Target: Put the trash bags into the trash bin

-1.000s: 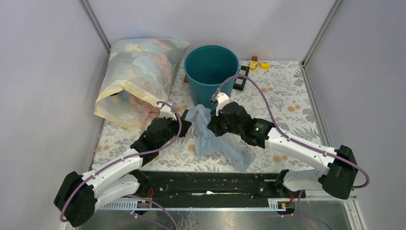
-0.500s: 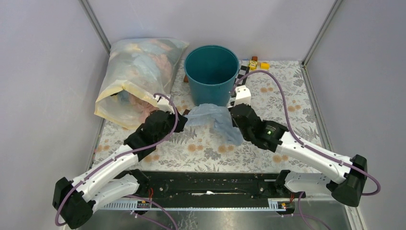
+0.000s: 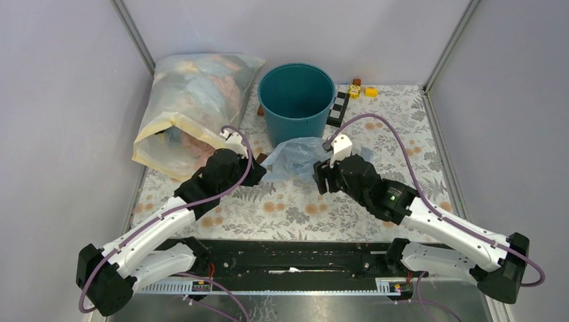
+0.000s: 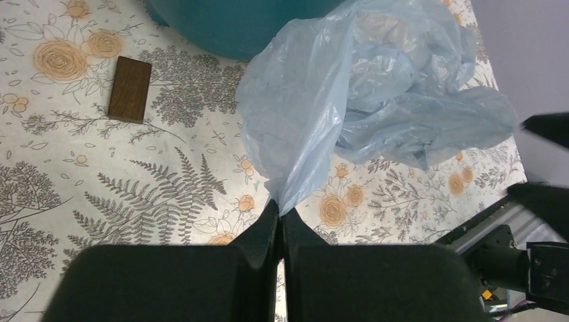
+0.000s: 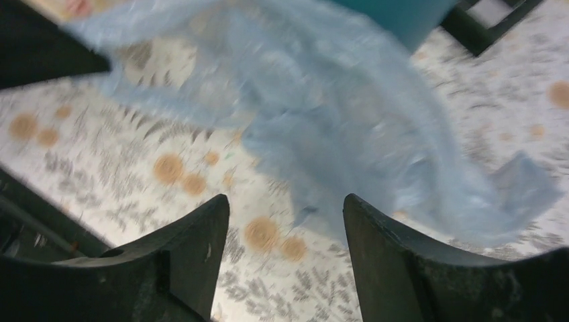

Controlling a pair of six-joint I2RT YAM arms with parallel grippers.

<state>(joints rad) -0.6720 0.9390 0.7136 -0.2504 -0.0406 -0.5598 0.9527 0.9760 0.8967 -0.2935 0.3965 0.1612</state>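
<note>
The pale blue trash bag [image 3: 295,155] lies crumpled on the flowered table just in front of the teal trash bin [image 3: 296,100]. My left gripper [image 3: 258,169] is shut on a corner of the bag [image 4: 315,121], pinched between its fingertips [image 4: 280,216]. My right gripper [image 3: 324,176] stands open at the bag's right end, nothing between its fingers. In the right wrist view the bag [image 5: 322,114] lies blurred beyond the open gripper [image 5: 285,204].
A large cloudy yellow-edged bag [image 3: 191,114] stuffed with items lies at the back left. A small brown block [image 4: 130,88] rests near the bin's base. A black-and-white strip [image 3: 337,107] and small yellow toys [image 3: 362,90] lie right of the bin.
The right gripper has let go of the bag and opened, drawing back toward me. The bag has dropped onto the table in front of the bin. The left gripper still holds its corner.
</note>
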